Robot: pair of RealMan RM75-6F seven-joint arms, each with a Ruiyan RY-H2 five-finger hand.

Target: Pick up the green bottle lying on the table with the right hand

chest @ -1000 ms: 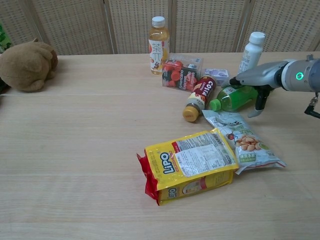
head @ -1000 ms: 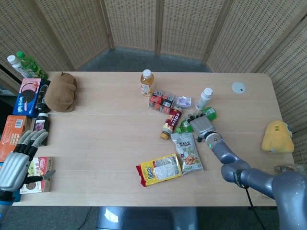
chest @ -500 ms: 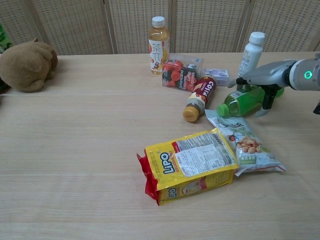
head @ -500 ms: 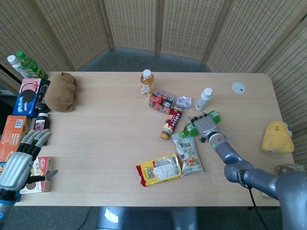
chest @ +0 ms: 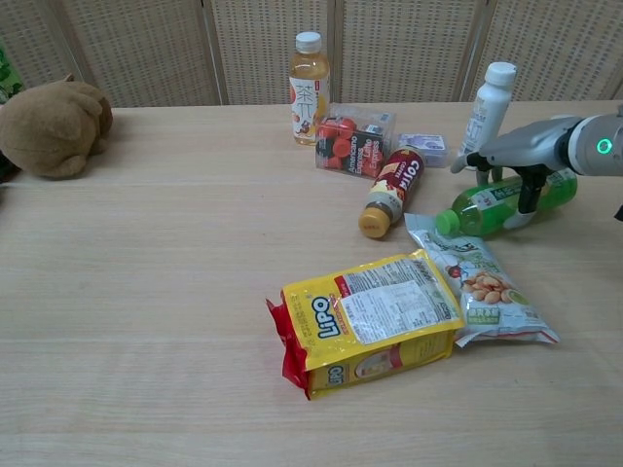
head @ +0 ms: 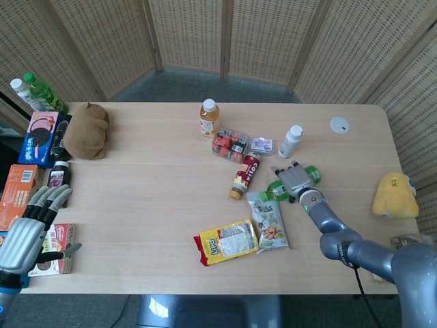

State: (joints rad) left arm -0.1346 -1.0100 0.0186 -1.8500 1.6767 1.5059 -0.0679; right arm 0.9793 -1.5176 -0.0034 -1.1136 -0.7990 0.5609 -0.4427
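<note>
Green bottle [chest: 498, 204] tilted, clear plastic, green cap; right hand [chest: 531, 148] fingers [chest: 527, 191] wrapped around it.

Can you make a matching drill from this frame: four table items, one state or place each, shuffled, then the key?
Things:
1. green bottle
2. white bottle
3. Cotta bottle
4. brown plush toy

States or places:
A. upright, behind the right hand
B. lying on its side, orange cap toward the camera in the chest view
C. far left of the table
D. lying on its side with the right hand's fingers over it

Pairs: 1-D, 2-A, 3-B, 4-C
</note>
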